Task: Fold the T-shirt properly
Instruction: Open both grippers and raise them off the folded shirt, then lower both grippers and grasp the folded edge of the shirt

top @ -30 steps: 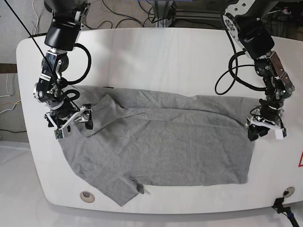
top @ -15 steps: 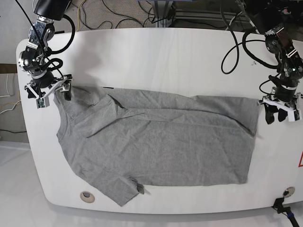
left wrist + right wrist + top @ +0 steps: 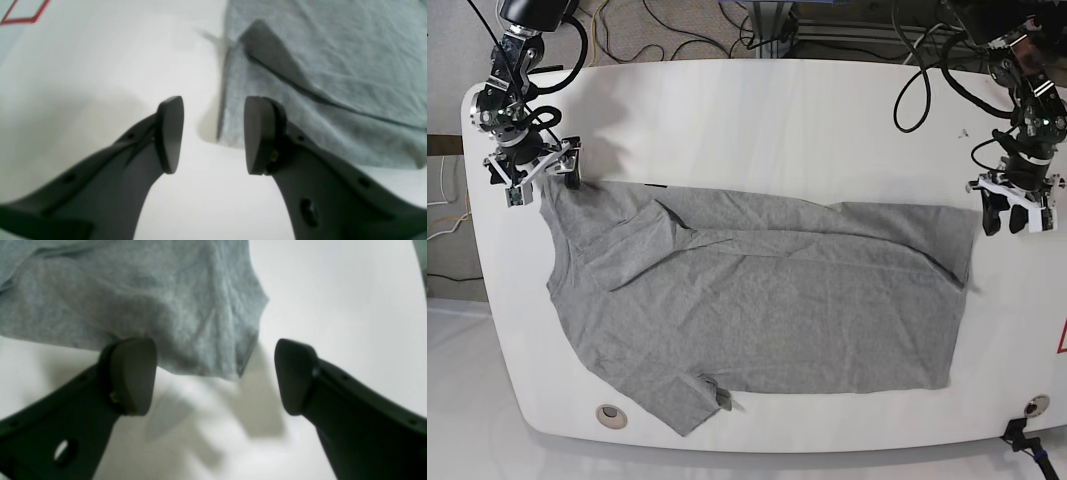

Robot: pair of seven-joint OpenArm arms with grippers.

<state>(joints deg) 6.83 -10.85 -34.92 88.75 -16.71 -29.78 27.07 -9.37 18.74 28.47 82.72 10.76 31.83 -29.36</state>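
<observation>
A grey T-shirt (image 3: 767, 300) lies flat on the white table (image 3: 777, 120), with one sleeve folded in at the upper left and a fold along its top edge. In the base view my right gripper (image 3: 532, 178) hovers at the shirt's top left corner. The right wrist view shows it open (image 3: 213, 376), with that cloth corner (image 3: 200, 340) just beyond its fingertips. My left gripper (image 3: 1012, 218) stands off the shirt's top right corner. It is open too (image 3: 213, 136), and the shirt's edge (image 3: 230, 126) lies close to one finger (image 3: 260, 136). Neither holds anything.
Round fittings sit in the table near its front edge at left (image 3: 610, 415) and right (image 3: 1034, 404). A red mark (image 3: 1061, 338) is at the right rim, and a red outline (image 3: 23, 10) shows in the left wrist view. Cables (image 3: 687, 30) lie behind the table.
Both grippers moved outward and toward the table's back. The shirt's top corners stayed where they were. Both grippers now sit at the corners, open.
</observation>
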